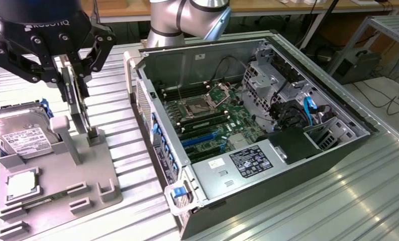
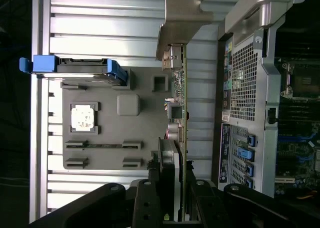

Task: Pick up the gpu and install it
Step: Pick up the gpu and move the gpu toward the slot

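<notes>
Gripper (image 1: 75, 90) astride gpu (image 1: 79, 119), slatted metal table (image 1: 360, 201)

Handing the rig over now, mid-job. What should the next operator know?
Gripper: shut on the gpu, one finger on each face.
gpu: upright in the grey holder, at the exterior view's left.
Computer case: open, beside the holder, motherboard exposed.
Done: grasp made.
Left: lifting the card out and seating it in the case.
</notes>
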### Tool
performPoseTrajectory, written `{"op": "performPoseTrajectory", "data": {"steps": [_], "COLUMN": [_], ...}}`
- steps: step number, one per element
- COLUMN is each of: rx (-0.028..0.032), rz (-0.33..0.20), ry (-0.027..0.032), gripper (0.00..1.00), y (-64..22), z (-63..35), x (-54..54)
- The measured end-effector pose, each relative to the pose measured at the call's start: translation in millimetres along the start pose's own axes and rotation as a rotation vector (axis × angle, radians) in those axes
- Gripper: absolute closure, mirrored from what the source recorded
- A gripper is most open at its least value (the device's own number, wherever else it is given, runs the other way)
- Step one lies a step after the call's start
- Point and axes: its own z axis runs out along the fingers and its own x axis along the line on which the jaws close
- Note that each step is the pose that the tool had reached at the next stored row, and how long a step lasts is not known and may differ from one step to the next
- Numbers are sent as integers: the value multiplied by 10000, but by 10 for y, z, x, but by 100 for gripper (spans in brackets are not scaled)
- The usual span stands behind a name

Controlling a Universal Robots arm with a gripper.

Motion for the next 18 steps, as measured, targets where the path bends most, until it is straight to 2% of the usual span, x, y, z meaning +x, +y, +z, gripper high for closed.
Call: {"op": "performPoseTrajectory", "data": {"steps": [18], "rx": [1], "rz": [0], "ry": [1], "gripper": [72], "y": [4], "z": [-127], "x": [-3]}}
